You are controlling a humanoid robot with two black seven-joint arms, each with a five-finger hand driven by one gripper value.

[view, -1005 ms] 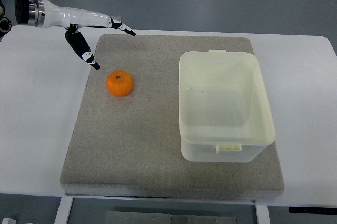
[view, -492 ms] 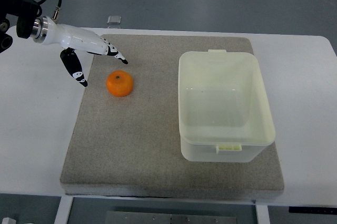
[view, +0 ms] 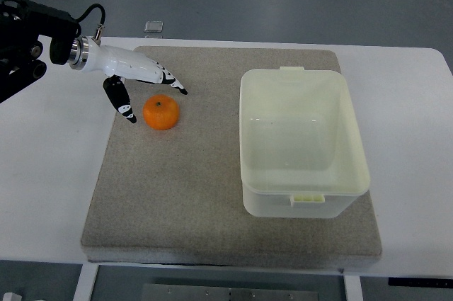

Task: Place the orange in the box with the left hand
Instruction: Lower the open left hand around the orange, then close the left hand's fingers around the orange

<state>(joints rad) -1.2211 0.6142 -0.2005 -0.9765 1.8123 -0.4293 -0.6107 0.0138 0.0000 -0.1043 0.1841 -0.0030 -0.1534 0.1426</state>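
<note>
- Left hand (view: 134,81): fingers spread wide, holding nothing, bracketing the orange from its 10 o'clock side; contact cannot be told.
- Orange (view: 161,112): on grey mat (view: 212,195), outside the box.
- Box (view: 303,142): open, at orange's 3 o'clock, well apart.

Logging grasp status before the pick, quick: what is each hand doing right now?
Left hand: open, fingers spread around the orange, holding nothing yet.
Right hand: not in view.
</note>
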